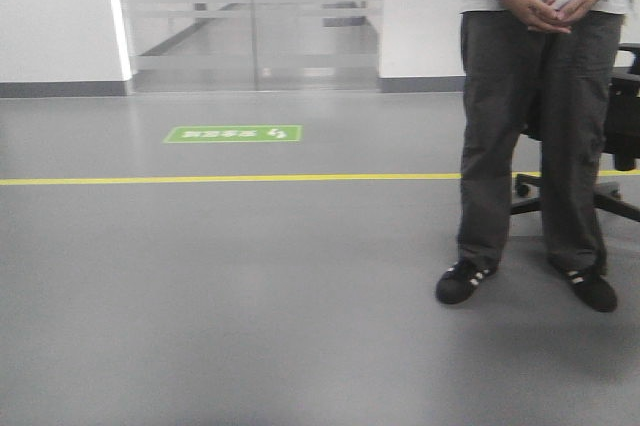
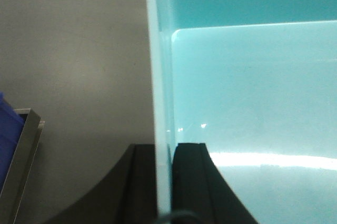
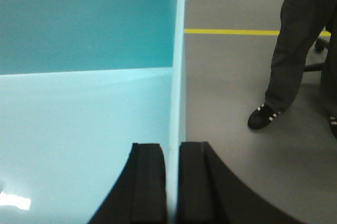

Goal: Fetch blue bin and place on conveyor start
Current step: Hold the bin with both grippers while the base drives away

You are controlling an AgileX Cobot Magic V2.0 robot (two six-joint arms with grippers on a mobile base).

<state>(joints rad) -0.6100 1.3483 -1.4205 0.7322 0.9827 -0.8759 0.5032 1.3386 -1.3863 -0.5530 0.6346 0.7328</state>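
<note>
The grey floor (image 1: 250, 296) stretched ahead, with no conveyor in view. The blue bin (image 2: 253, 103) was held above it between both arms: the left gripper (image 2: 164, 153) pinched its left wall, the right gripper (image 3: 172, 149) its right wall. Carrying seemed in hand; next, the conveyor must be reached.

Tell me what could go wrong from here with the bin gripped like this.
1. The left gripper and right gripper each pinch only a thin side wall of the blue bin. It could slip or tilt if the arms move unevenly.
2. A person stands close on the right, beside an office chair. Driving or swinging the bin that way could hit them.
</note>
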